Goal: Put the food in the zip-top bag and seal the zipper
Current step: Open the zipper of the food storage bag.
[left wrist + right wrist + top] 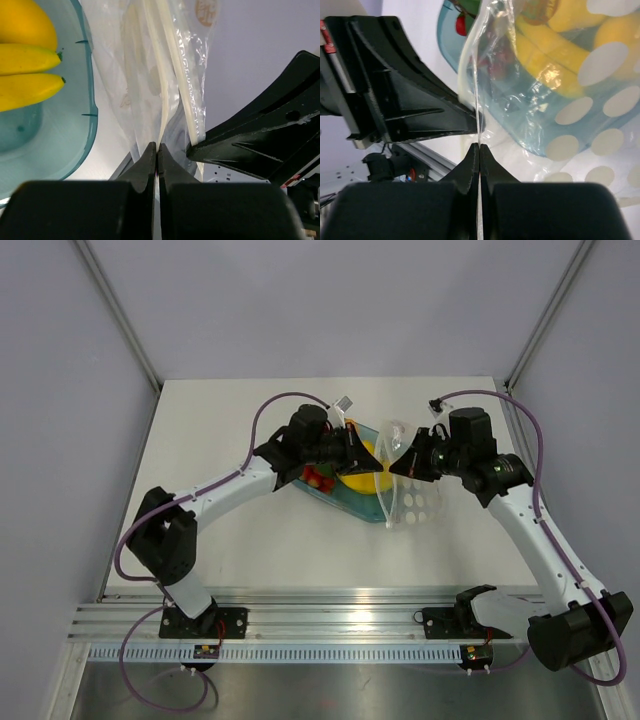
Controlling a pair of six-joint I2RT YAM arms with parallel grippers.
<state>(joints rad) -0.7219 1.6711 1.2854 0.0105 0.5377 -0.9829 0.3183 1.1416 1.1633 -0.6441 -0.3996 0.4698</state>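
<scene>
The clear dotted zip-top bag [418,502] hangs between my two grippers, its mouth held up beside the teal tray [345,498]. My left gripper [366,453] is shut on one lip of the bag [150,75], with the pale zipper strip [186,95] running up from its jaws [158,146]. My right gripper [401,462] is shut on the other lip [479,146], and the dotted bag [600,65] spreads to the right. The food lies in the tray: the yellow banana bunch [25,55], also seen through the plastic [545,60], and a red strawberry [318,477].
The teal tray's rim [87,100] lies just left of the bag. Each gripper's black finger shows in the other's wrist view, very close: the right one [260,135] and the left one [395,100]. A small white piece is part of the left gripper.
</scene>
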